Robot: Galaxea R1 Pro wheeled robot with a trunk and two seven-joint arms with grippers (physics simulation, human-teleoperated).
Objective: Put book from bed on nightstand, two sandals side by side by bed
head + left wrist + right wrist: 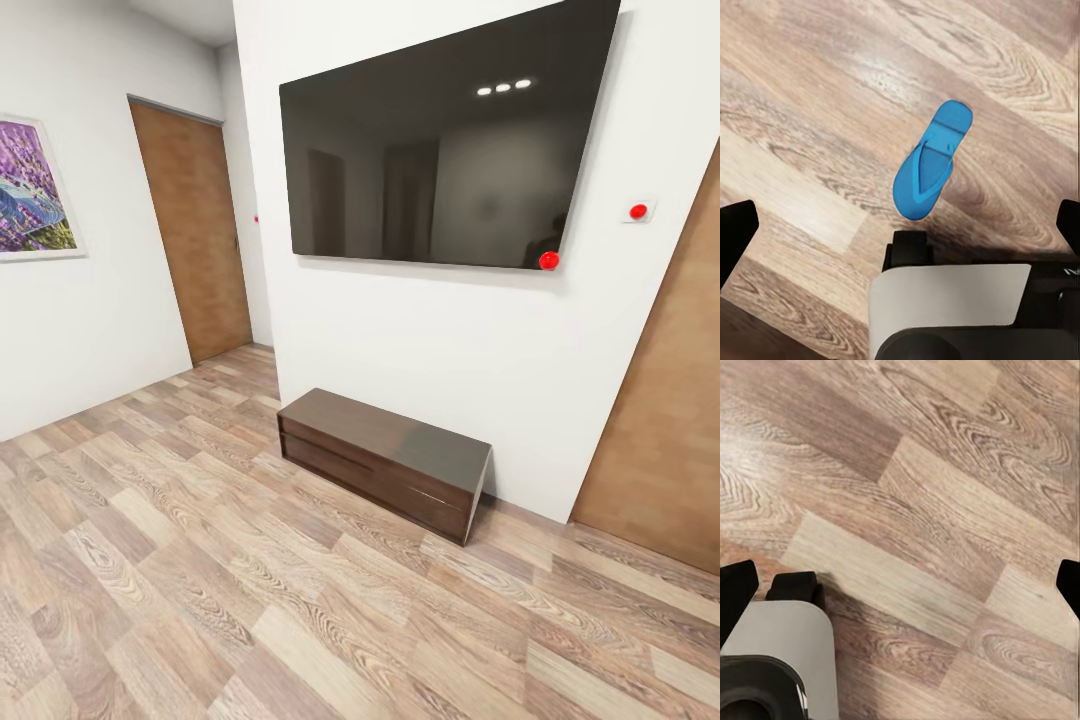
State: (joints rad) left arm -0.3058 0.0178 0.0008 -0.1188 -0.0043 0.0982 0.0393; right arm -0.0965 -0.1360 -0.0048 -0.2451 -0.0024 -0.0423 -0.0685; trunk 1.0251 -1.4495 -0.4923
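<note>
Where our left wrist view looks down, we see one blue sandal (930, 165) lying flat on the wood-plank floor (802, 112), sole down and apart from everything but the robot's own base (949, 296), whose pale grey cover and dark wheel sit just beside its rounded end. Our left gripper (900, 225) frames that sandal with its two dark fingertips at the far edges of the picture, spread wide and holding nothing. Our right gripper (900, 581) is likewise spread wide with nothing between its fingers, over bare planks and another corner of the base. Moving outward, our head view faces a white wall carrying a large dark television (445, 135), with a long low dark bench (385, 460) on the floor beneath it, a brown door (195, 235) down the passage, a second door (665, 430) at the right edge, a purple framed picture (30, 190), and two small red markers (638, 211) on the wall. We judge the task barely begun: one sandal lies loose on the floor with no bed beside it, and the second sandal, the book, the bed and the nightstand remain to be reached. We can read no brand, label or writing anywhere except a cut-off bit of white lettering on the base's black part.
</note>
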